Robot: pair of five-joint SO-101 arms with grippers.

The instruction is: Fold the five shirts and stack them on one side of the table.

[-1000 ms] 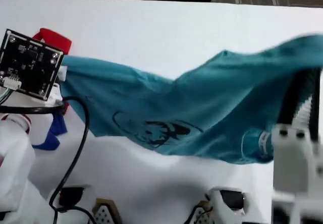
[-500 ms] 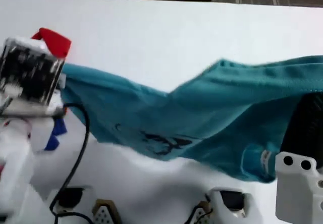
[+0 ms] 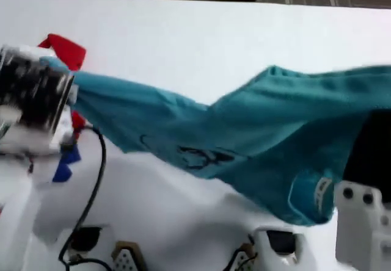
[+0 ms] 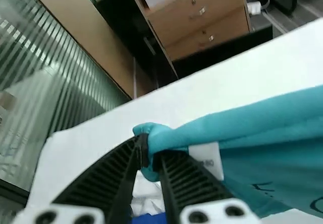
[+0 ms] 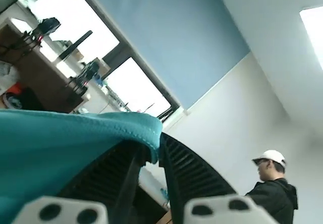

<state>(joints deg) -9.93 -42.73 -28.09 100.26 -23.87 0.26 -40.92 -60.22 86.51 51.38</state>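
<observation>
A teal shirt with a dark print hangs stretched in the air above the white table, held at both ends. My left gripper is shut on one bunched corner of the teal shirt, beside its white label. My right gripper is shut on the hem of the teal shirt and points up toward the ceiling. In the high view the left arm's camera board sits at the left and the right arm at the lower right.
A red garment and a blue one lie at the table's left, behind the left arm. A black cable hangs from that arm. The arm bases stand along the near edge. Drawers stand beyond the table.
The shirt has been pulled and shifted: its right end dropped lower and its printed middle rose and tautened. The left arm shook sideways; the right arm sank toward the lower right.
</observation>
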